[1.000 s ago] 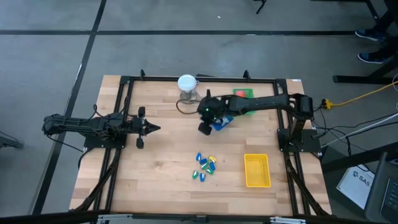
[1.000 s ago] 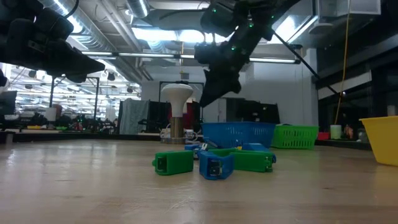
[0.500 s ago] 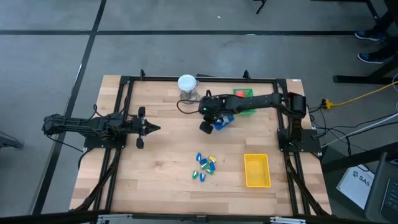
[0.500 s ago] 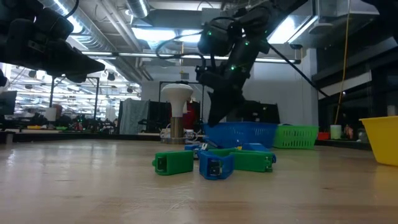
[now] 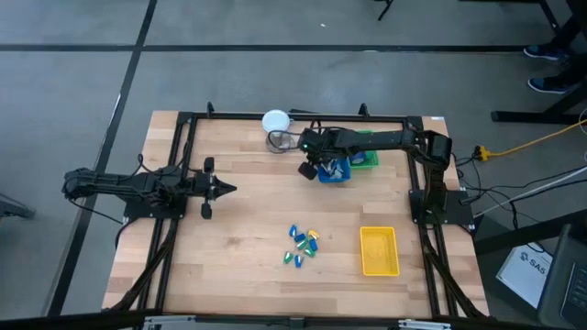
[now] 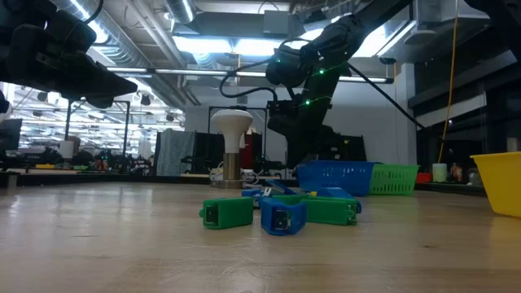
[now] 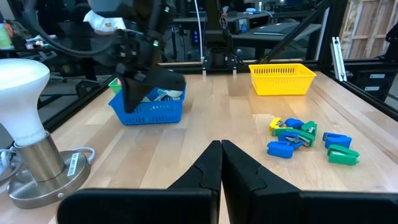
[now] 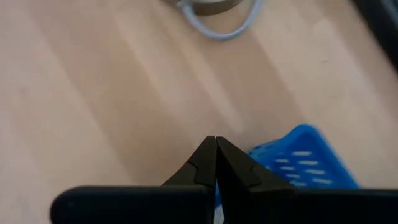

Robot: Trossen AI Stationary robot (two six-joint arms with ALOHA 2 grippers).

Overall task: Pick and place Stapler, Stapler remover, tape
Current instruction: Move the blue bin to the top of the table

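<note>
Since a second ago: right gripper (image 5: 309,169) has swung from the open board toward the far edge, and the blue basket (image 5: 336,170) has shifted with it, now touching the green basket (image 5: 363,158).
Left gripper (image 5: 223,190): parked over the table's left half, fingers pressed together, tips meeting in its wrist view (image 7: 220,147).
Lamp (image 5: 275,123): white dome on a metal base at the far edge, cable looped beside it.
Right gripper, state: fingers pressed together with nothing between them, at the blue basket's left rim; the wrist view (image 8: 215,144) shows that basket's corner (image 8: 300,163) and the lamp's base and cable.
Staplers (image 5: 304,246): small cluster of slim blue, green and yellow pieces near the table's middle front, well apart from both grippers.
Tape: a blue round thing shows in the green basket, mostly covered by the right arm, too small to make out.
Blue basket contents: partly hidden by the gripper from above; the left wrist view shows only pale shapes inside (image 7: 163,94).
Yellow basket (image 5: 379,250): front right.
</note>
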